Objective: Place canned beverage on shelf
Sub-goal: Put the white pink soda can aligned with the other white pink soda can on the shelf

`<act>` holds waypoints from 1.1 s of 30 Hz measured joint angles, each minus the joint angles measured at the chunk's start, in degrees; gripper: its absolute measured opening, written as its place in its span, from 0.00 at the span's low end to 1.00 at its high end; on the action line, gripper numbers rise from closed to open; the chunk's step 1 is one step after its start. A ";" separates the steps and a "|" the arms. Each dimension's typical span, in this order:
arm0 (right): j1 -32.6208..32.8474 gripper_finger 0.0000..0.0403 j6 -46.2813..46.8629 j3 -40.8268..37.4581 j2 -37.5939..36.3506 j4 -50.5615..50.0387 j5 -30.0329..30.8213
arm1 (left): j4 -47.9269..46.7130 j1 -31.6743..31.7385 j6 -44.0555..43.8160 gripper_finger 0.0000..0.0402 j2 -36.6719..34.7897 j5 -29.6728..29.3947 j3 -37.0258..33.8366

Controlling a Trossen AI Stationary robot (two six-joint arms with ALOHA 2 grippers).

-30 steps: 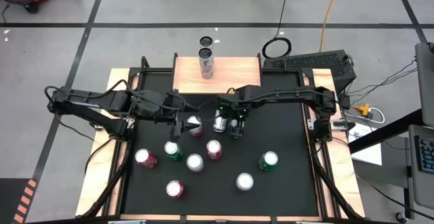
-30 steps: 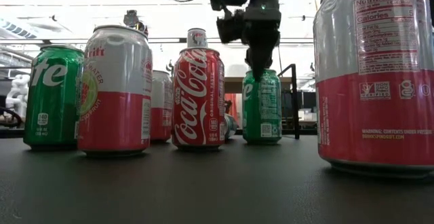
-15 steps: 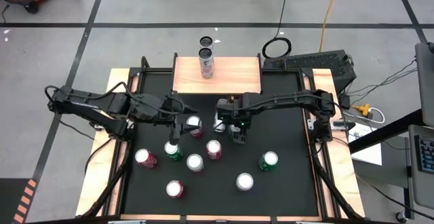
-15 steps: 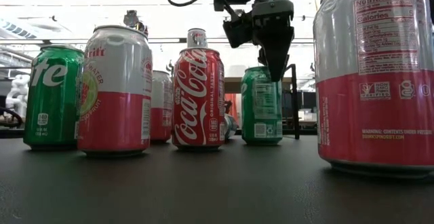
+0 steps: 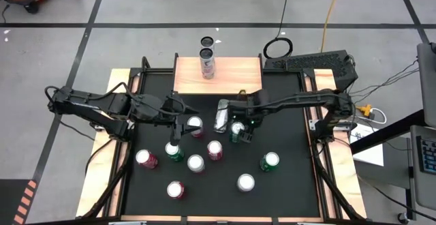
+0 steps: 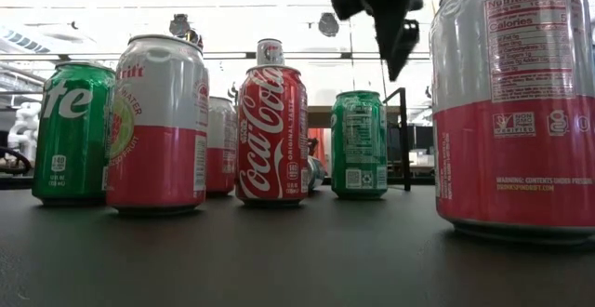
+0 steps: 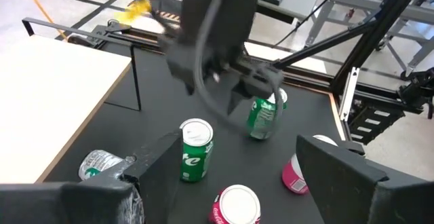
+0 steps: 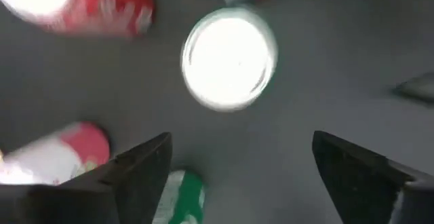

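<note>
Aluminium, thin-walled and printed glossy green: green can [image 5: 237, 131], upright on the matte black counter [image 5: 293, 184], well apart from the shelf [image 5: 238, 75] and just beside a silver can [image 5: 221, 116] lying on its side. Probably full, so moderately heavy for its size and sloshy inside; stiff along its height, yet easy to dent if squeezed hard at mid-wall. Slick on the painted cylinder, so best taken across the middle of the body, below the rolled rim, with an even, modest squeeze; could tip if nudged off-centre at the top. Right fingers [image 8: 135, 176] spread wide with nothing between them, poised above that can, bright round lid showing ahead of them. Left fingers [image 7: 339, 176] parted too and empty, waiting over the counter's left side near another green can [image 7: 195, 149]. Shelf of pale smooth wood on thin black metal legs, flat and hard, already bearing two cans upright near its middle, one behind the other, with bare board either side. Elsewhere on the counter, more upright cans, among them a red cola can [image 6: 271, 135]; all the same smooth cylinder with tapered shoulders and shiny lids.
</note>
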 joint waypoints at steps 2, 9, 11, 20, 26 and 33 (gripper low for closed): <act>-0.82 0.85 -1.32 0.04 -0.65 4.30 0.93 | 0.00 0.00 0.09 0.71 0.00 0.00 0.00; -2.20 0.87 -13.52 0.04 2.34 12.95 -1.77 | -0.02 0.00 0.86 0.71 0.00 -0.42 0.00; -2.48 0.88 -16.22 0.02 3.21 11.99 -2.84 | -0.02 0.00 -0.08 0.71 0.00 -0.42 0.00; -3.71 0.88 -25.67 0.02 7.29 11.51 -5.24 | 0.13 0.00 -2.58 0.71 0.00 -0.98 0.00; -3.86 0.82 -24.13 0.02 10.08 8.62 -5.38 | 0.14 0.00 -3.02 0.71 0.01 -1.52 0.00; -1.45 0.69 -21.06 0.00 9.45 6.98 -5.60 | 0.15 0.00 -3.04 0.71 0.01 -1.62 0.00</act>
